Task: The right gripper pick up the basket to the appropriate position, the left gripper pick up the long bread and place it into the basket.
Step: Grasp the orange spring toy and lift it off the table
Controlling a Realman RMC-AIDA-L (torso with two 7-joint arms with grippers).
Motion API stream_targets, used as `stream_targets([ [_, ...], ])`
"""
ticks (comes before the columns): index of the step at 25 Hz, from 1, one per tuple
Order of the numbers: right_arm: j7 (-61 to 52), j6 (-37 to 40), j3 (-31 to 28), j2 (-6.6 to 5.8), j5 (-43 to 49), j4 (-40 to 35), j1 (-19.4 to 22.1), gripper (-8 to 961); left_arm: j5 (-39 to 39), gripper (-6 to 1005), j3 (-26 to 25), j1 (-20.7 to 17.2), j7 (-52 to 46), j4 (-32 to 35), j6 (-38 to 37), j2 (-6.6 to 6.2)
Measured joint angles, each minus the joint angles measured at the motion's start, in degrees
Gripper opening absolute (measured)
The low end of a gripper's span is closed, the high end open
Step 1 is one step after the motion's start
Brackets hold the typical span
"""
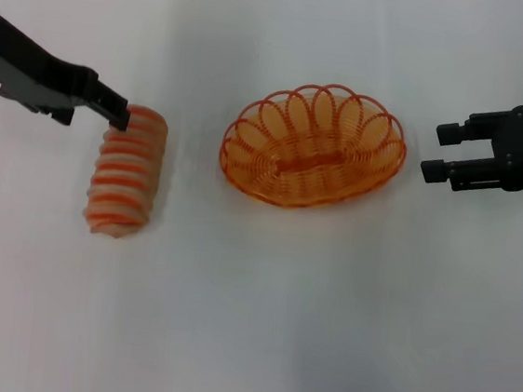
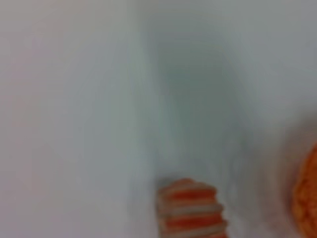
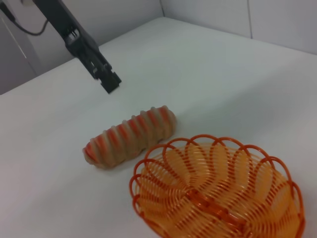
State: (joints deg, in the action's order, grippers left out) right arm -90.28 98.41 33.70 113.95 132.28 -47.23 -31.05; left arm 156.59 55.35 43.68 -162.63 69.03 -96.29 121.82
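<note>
Left end effector [image 1: 118,117] hovers over long bread [image 1: 125,172] on white table [image 1: 278,301].

The left wrist view is blurred: the long bread [image 2: 190,210] and the basket [image 2: 308,196] run off its edges.

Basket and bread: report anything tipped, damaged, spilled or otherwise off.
Nothing stands out. The basket sits upright and empty on the white table, its rim intact. The long bread lies whole beside it, apart from it. The left gripper is over the bread's far end; the right gripper waits open beside the basket.
</note>
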Motion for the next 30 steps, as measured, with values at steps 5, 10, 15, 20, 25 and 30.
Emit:
stream_targets([
  [5,-0.7,-1.1,0.3,0.03,0.1,-0.1,-0.1,718,5.6,774,3.1,1.0,-2.3,-2.2,2.7,2.16],
  [10,-1.1,-1.1,0.4,0.17,0.1,-0.3,-0.4,718,5.5,766,7.1,2.2,-4.0,-6.5,5.9,2.15],
  [15,-1.1,-1.1,0.3,0.23,0.0,-0.3,-0.5,718,5.3,765,8.4,3.0,-4.4,-8.2,7.0,2.37],
  [20,-1.1,-0.6,-0.3,0.29,-0.5,-0.3,-0.5,718,5.3,764,11.5,3.3,-5.3,-10.0,8.3,2.37],
  [25,-1.1,-0.5,-0.4,0.43,-0.6,-0.3,-0.5,719,5.3,737,12.4,4.4,-5.4,-13.4,10.3,2.37],
  [30,-1.1,-0.7,-0.5,0.44,-0.6,-0.3,-0.5,719,4.7,608,14.3,4.7,-5.0,-13.8,10.6,2.4],
])
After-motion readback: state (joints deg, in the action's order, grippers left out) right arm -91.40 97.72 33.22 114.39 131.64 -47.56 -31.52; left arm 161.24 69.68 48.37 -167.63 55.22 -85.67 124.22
